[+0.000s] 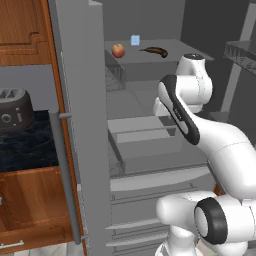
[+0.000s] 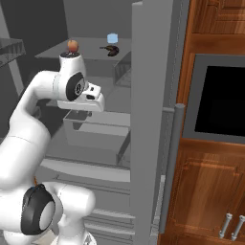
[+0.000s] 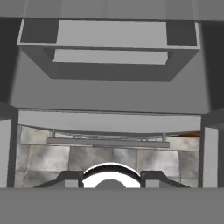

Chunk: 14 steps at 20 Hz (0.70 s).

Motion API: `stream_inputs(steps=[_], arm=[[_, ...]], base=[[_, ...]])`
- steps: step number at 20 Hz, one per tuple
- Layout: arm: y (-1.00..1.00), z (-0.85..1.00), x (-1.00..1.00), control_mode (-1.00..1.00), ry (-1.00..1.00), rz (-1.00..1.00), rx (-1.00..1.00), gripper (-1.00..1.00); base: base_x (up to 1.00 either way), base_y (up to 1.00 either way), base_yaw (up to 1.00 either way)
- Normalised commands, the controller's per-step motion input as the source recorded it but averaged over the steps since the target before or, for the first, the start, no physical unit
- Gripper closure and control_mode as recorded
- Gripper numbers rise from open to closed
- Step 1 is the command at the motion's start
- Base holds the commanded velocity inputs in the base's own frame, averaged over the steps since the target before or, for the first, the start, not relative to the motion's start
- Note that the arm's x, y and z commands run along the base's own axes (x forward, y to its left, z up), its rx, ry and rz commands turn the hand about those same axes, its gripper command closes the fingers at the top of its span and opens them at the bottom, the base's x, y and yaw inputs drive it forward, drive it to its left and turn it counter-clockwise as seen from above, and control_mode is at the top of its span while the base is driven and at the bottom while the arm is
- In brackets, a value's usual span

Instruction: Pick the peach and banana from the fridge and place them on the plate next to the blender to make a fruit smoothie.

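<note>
While the round peach and slim dark banana lie apart on the fridge's smooth grey shelf — tool state unclear.

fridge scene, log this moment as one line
fridge: open | peach, banana: on upper shelf, apart | gripper: empty, pointing down at drawer

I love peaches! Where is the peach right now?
The peach sits on a shelf high inside the open fridge, at the left in the left base view, beside a small pale-blue cube and the dark banana.
</note>
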Motion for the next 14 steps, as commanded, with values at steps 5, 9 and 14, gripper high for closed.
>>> stream_inputs(steps=[5,9,14], arm=[[0.13,0.3,-0.06,-1.0,-0.16,0.0,0.01,-1.0],[-0.01,0.89,-0.38,-1.0,-0.59,0.0,0.0,-1.0],[-0.15,1.0,-0.11,-1.0,-0.54,-0.01,0.0,-1.0]], base=[[0.0,0.0,0.0],[0.0,0.0,0.0],[0.0,0.0,0.0]])
